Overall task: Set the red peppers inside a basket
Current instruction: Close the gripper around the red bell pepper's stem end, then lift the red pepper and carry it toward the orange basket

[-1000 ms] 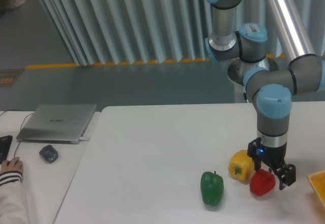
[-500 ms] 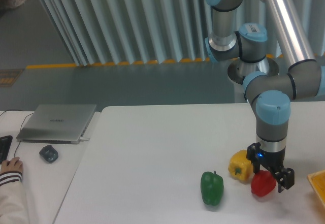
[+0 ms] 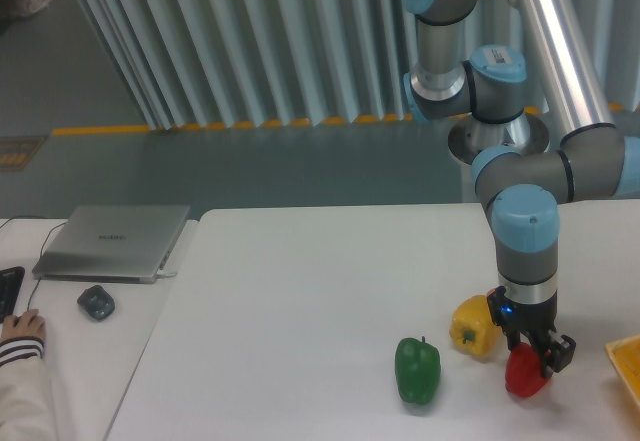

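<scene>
- From the fixed camera, we see the arm reaching straight down over the right part of the white table (image 3: 300, 291), its claw (image 3: 531, 356) lowered onto the red pepper (image 3: 524, 373).
- The claw's two fingers stand on either side of the red pepper's top, closed in against it; we take it as gripped, though we cannot tell whether the pepper rests on the table or hangs just off it.
- The red pepper sits near the table's front right, just right of the yellow pepper (image 3: 472, 326) and close to it; whether the two touch we cannot tell.
- The green pepper (image 3: 418, 369) stands upright on the table to the left of both, apart from them.
- At the right edge of the view, only a corner of the yellow-orange basket (image 3: 627, 360) shows, near the red pepper but apart from it.
- On the adjoining desk to the left we see a closed grey laptop (image 3: 113, 242), a dark mouse (image 3: 96, 303) in front of it, and a person's hand (image 3: 20, 328) in a striped cuff at the left edge.
</scene>
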{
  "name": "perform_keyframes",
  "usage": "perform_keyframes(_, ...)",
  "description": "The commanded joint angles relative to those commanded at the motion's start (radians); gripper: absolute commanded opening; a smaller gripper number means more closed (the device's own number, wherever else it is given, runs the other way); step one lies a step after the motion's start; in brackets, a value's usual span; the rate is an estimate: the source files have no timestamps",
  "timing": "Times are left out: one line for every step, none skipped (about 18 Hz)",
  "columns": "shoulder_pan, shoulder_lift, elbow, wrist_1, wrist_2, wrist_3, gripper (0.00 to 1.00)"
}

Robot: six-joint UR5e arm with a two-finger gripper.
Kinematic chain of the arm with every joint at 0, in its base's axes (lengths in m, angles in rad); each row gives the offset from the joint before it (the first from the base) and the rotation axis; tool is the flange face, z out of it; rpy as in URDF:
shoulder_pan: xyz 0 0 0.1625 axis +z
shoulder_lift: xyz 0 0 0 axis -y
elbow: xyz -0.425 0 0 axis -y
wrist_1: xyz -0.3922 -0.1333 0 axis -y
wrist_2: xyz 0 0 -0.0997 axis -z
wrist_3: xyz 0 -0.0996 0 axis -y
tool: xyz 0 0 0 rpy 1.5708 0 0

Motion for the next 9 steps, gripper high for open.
perform_keyframes(0.000,0.000,0.002,-0.002,0.002,0.000,0.28)
perform_keyframes(0.000,0.002,0.003,-0.003,0.000,0.000,0.24)
perform_keyframes(0.003,0.006,0.006,-0.005,-0.003,0.000,0.24)
perform_keyframes(0.006,0.011,0.012,-0.006,-0.005,-0.002,0.24)
perform_keyframes(0.009,0.020,0.021,-0.024,-0.008,0.000,0.24)
perform_keyframes(0.015,0.024,0.040,-0.059,-0.014,0.003,0.24)
perform_keyframes(0.032,0.038,0.072,-0.108,-0.029,0.011,0.24)
perform_keyframes(0.041,0.049,0.093,-0.124,-0.044,0.012,0.24)
perform_keyframes(0.057,0.067,0.115,-0.117,-0.073,0.024,0.24)
